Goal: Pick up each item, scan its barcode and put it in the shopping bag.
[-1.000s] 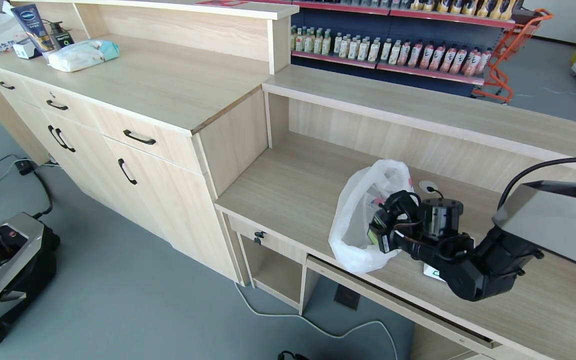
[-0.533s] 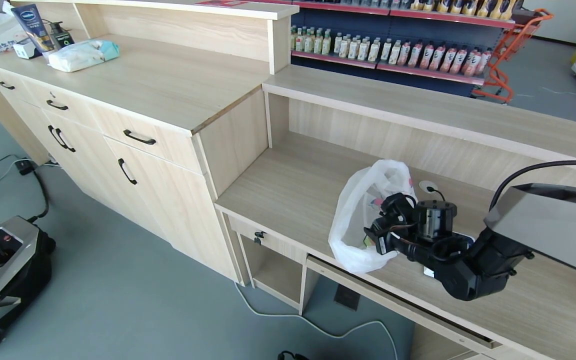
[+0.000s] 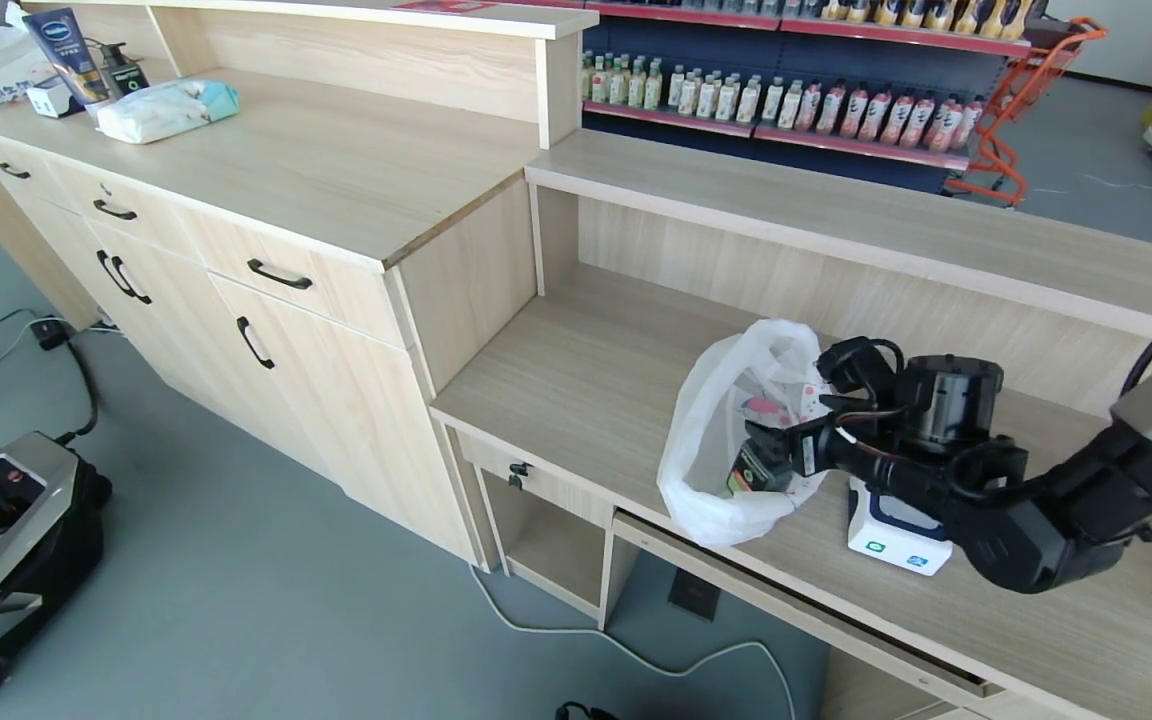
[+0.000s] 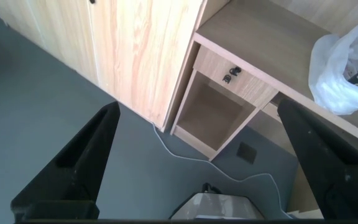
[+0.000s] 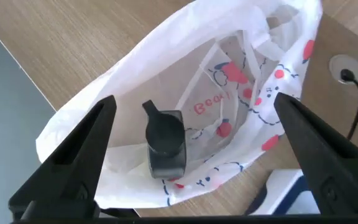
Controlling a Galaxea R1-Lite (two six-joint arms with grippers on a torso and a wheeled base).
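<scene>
The lower desk [image 3: 576, 370] is pale wood, closed at the back by a raised ledge [image 3: 836, 210] and on the left by the side wall of a taller cabinet [image 3: 316, 170] with black-handled drawers. A shop shelf [image 3: 786, 100] of bottles runs behind; grey floor [image 3: 266, 600] spreads below, with a white cable [image 3: 636, 648] trailing across it. At the cabinet's far end lie a pack of wipes [image 3: 168, 108] and a tube [image 3: 64, 52].

The white plastic shopping bag [image 3: 711, 440] stands near the desk's front edge, its mouth open upward; a broad stretch of desk lies between it and the cabinet wall. A white box [image 3: 894, 535] sits just beside the bag on the right, also near the front edge; a round cable hole [image 5: 344, 65] is set in the desk behind the bag.

The right gripper [image 5: 194, 102] hangs over the bag's mouth, fingers spread wide with nothing gripped between them. A dark pump bottle [image 5: 165, 146] rests inside the bag beneath them, apart from both fingers. The left gripper [image 4: 197, 106] hangs over the floor in front of the cabinet, well apart from the bag; its fingers are also spread wide and hold nothing.
</scene>
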